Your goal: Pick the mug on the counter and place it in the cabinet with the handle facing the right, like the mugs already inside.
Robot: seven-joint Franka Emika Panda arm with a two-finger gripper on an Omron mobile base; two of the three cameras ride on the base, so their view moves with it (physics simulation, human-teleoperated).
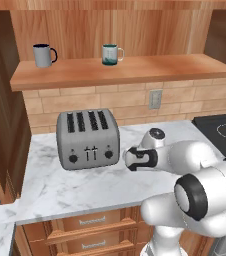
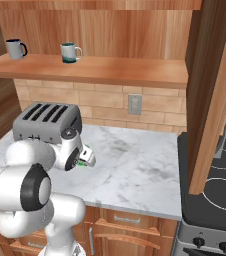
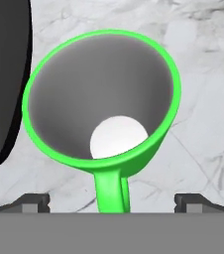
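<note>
A grey toaster (image 1: 88,139) sits at the far end of the counter from a black stovetop (image 1: 222,131).

A: Where's the mug (image 3: 101,99)?
B: Centre of the hand view, seen from above; bright green rim, pale grey inside, upright on the counter (image 3: 203,124); its handle (image 3: 111,191) runs to the bottom edge of that frame.
A: And in the right base view?
B: Just a green sliver at left centre; the cabinet (image 2: 110,70) spans the upper part, a long open light-brown shelf.
</note>
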